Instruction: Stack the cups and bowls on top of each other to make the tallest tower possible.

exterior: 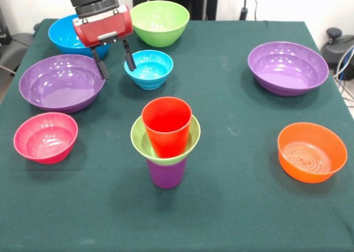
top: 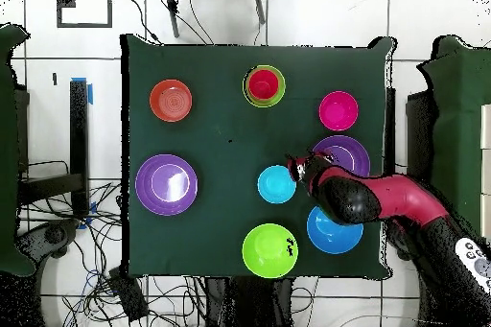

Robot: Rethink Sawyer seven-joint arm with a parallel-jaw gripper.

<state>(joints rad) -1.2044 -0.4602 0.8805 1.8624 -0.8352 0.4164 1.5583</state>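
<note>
Pincer: pincer (exterior: 115, 58) hangs from the red and black arm (exterior: 102, 20) over the far part of the desk in the front view; its two dark fingers (exterior: 100, 63) stand apart with nothing between them.
Pincer position: one finger sits at the rim of the small blue bowl (exterior: 149, 68), the other over bare cloth between that bowl and a wide purple bowl (exterior: 61, 82); whether a finger touches the rim cannot be told.
Tower: tower (exterior: 166, 142) stands upright near the middle of the desk, closer to the front camera, well apart from the pincer.
Tower make-up: purple cup (exterior: 166, 173) at the bottom, small lime green bowl (exterior: 142, 140) seated on it, red cup (exterior: 166, 126) nested in that bowl, mouth up.
Loose bowls: large blue bowl (exterior: 62, 34) partly behind the arm; large lime green bowl (exterior: 160, 22) just beside it at the far edge; second wide purple bowl (exterior: 287, 68); pink bowl (exterior: 46, 137); orange bowl (exterior: 312, 152). All sit upright and apart from one another.
Overhead check: arm (top: 384, 200) reaches in from the side, with the small blue bowl (top: 276, 184) just beside its tip.
Desk: desk (exterior: 232, 207) is covered in dark green cloth.
</note>
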